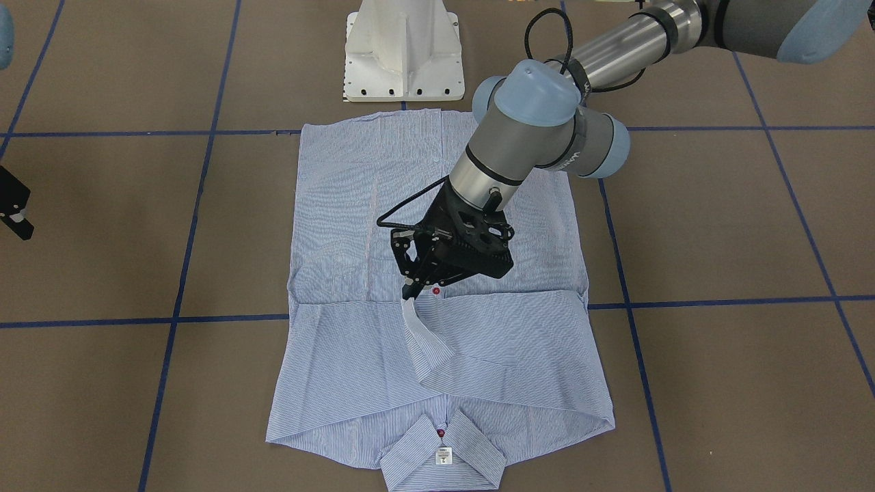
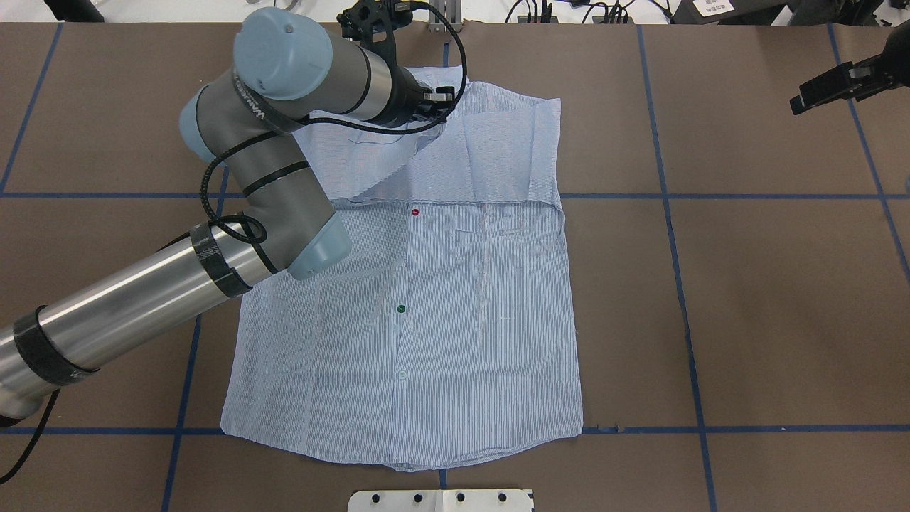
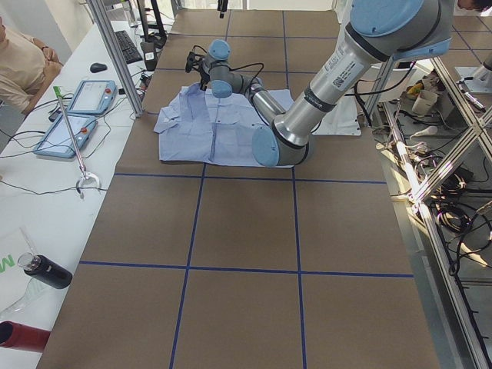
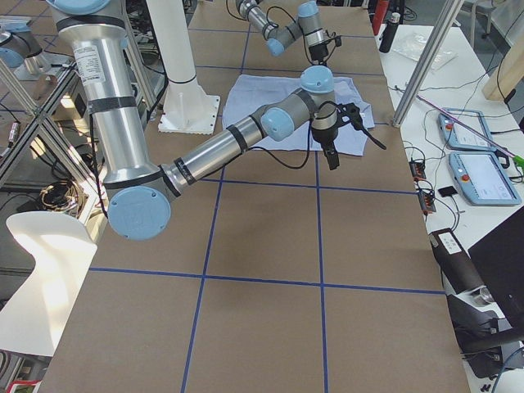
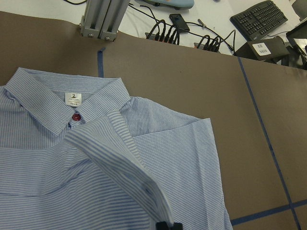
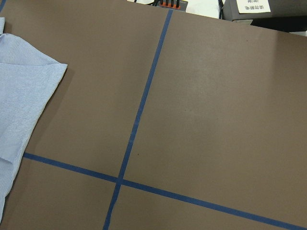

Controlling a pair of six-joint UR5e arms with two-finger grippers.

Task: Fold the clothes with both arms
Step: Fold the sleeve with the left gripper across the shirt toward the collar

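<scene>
Broadly, the front-facing view shows a brown table [image 1: 718, 225] gridded with blue tape lines [image 1: 711, 301], and a white pedestal [image 1: 403, 61] at the robot's edge. The shirt [image 1: 492, 342] lies flat at mid-bench, hem toward the pedestal, collar toward the operators' edge. The left gripper [image 1: 409, 292] stands over the chest, its fingers pinched tight on a sleeve cuff [image 1: 424, 338] that rises off the sleeves folded across the shoulders.

From overhead, the right gripper [image 2: 832, 89] hangs near the operators' corner on the robot's right, well apart from the shirt; how far it is parted I cannot tell. A red button [image 2: 415, 212] and a green button [image 2: 401, 309] mark the placket.

From the left end, tablets [image 3: 91, 96] lie on a white desk along the operators' edge.

At the left wrist, fine white stripes run over light blue cloth, a white label [image 5: 73, 97] sits inside the collar, and a keyboard [image 5: 259, 19] lies beyond the bench.

At the right wrist, bare table and one folded shirt corner show.
</scene>
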